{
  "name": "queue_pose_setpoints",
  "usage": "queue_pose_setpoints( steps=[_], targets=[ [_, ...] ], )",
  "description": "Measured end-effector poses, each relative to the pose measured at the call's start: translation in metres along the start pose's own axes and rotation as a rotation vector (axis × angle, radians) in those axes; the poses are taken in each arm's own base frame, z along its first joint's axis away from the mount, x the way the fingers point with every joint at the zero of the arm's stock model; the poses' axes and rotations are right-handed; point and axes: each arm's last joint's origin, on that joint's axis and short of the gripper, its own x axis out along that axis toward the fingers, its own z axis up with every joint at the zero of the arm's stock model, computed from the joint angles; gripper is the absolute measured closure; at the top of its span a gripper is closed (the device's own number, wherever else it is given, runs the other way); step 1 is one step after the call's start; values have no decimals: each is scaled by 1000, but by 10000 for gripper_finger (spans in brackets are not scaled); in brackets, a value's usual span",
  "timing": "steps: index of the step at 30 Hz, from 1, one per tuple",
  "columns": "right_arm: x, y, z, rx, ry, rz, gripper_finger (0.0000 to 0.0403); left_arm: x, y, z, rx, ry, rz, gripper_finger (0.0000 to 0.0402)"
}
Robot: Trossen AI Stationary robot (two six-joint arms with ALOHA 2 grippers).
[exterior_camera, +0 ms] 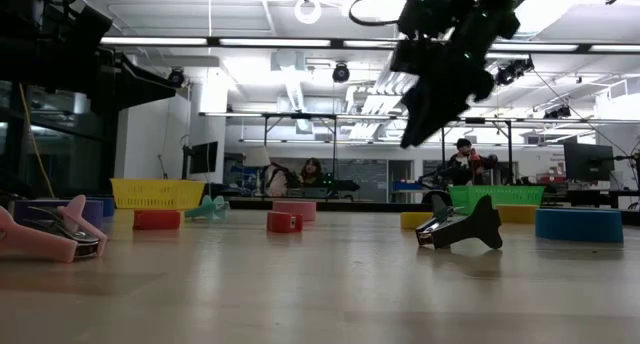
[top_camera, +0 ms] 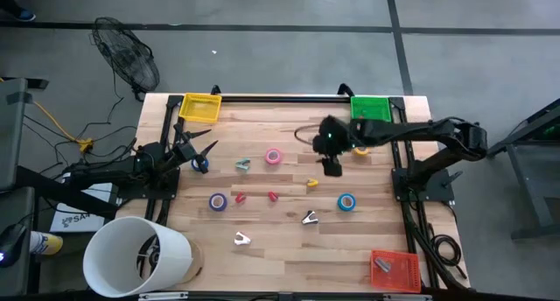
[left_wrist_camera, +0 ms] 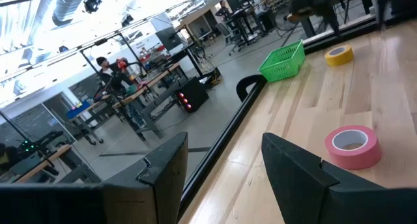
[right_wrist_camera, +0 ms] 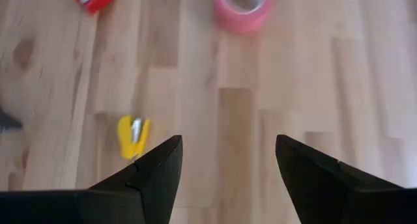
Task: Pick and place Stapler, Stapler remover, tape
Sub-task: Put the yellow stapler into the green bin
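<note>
My right gripper point(top_camera: 331, 167) hangs open above the table's middle right, pointing down at a slant. In its wrist view point(right_wrist_camera: 225, 165) a yellow staple remover point(right_wrist_camera: 133, 137) lies on the wood just off one finger, with a pink tape roll point(right_wrist_camera: 242, 5) farther on. My left gripper point(top_camera: 198, 149) waits open and level at the table's left edge, and its wrist view point(left_wrist_camera: 225, 168) looks toward the pink tape roll point(left_wrist_camera: 352, 146). A black staple remover point(exterior_camera: 462, 227), a blue tape roll point(top_camera: 346, 201) and a purple tape roll point(top_camera: 218, 201) lie flat on the table.
A yellow basket point(top_camera: 199, 107) stands at the far left, a green basket point(top_camera: 369, 107) at the far right and a red basket point(top_camera: 395, 270) at the near right corner. A white bucket point(top_camera: 140, 255) sits off the near left. Small red pieces point(top_camera: 272, 196) and a teal remover point(top_camera: 242, 165) are scattered mid-table.
</note>
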Motion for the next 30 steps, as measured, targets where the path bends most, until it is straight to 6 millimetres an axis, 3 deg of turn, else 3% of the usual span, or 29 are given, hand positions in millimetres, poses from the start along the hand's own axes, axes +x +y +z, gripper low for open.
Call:
queue_pose_setpoints(
  steps=[12,30],
  targets=[
    [37,40,-37,41,-101,57,165,0,0,0,0,0,0,208],
    [49,70,-57,81,-224,18,165,0,0,0,0,0,0,208]
  ],
)
